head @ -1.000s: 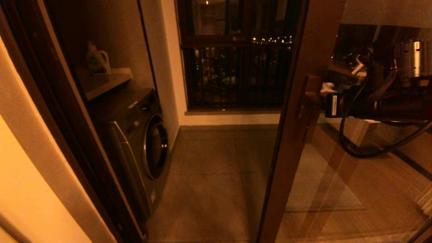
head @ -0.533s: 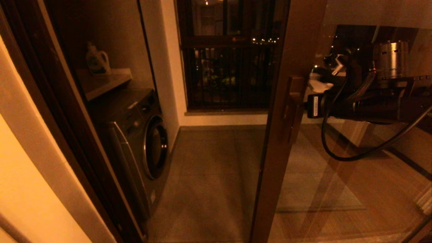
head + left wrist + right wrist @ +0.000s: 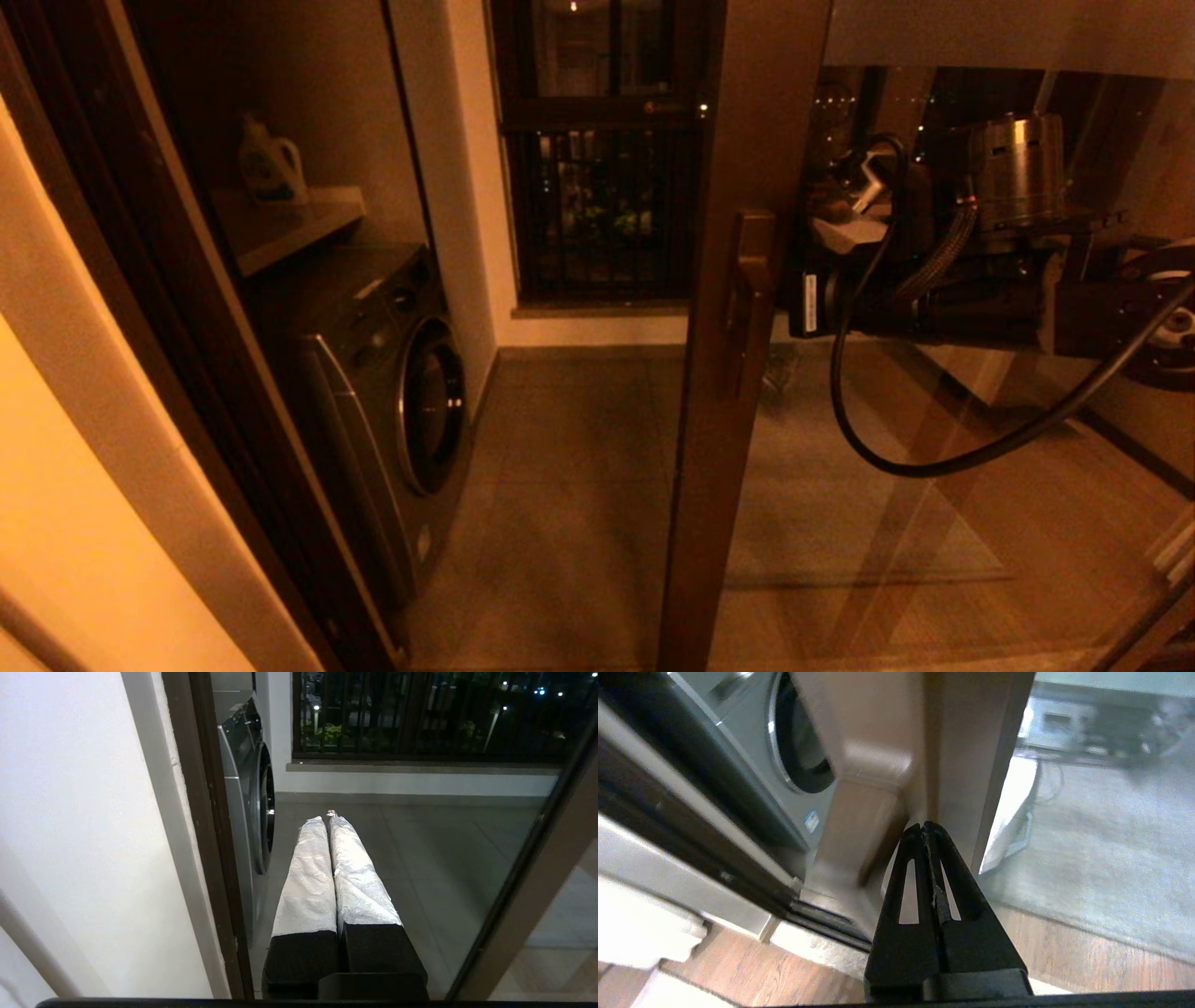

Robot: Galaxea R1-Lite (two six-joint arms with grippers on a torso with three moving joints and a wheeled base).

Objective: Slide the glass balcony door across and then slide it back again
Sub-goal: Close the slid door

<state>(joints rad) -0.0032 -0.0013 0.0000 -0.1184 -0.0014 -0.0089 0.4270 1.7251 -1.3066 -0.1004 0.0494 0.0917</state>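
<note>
Head view: door point(image 3: 719, 392), brown frame with glass pane, stands partway across the opening; its leading edge runs from top centre down to the floor. Open gap between that edge and the dark jamb point(image 3: 177, 308) on the left, with bare floor point(image 3: 569, 467) showing through it. Washer point(image 3: 383, 401) sits in the gap's left side under a shelf point(image 3: 280, 224) carrying a bottle point(image 3: 269, 166); barred window point(image 3: 597, 159) behind. Bar handle point(image 3: 747, 299) on the door frame; right arm point(image 3: 943, 299) reaches level from the right, its tip at the handle, fingers hidden behind the handle. Left wrist view: left gripper point(image 3: 327, 821) hangs before the open gap, fingers point(image 3: 306, 872) pressed together, holding nothing, touching nothing; jamb and washer to one side, door frame edge to the other, floor between. Right wrist view: right gripper point(image 3: 923, 826), black fingers point(image 3: 908, 877) closed flat against each other, empty, tips tucked into the slot between the handle and the door frame, at or touching the wood. Track point(image 3: 822, 917) lies below, washer beyond the frame.
</note>
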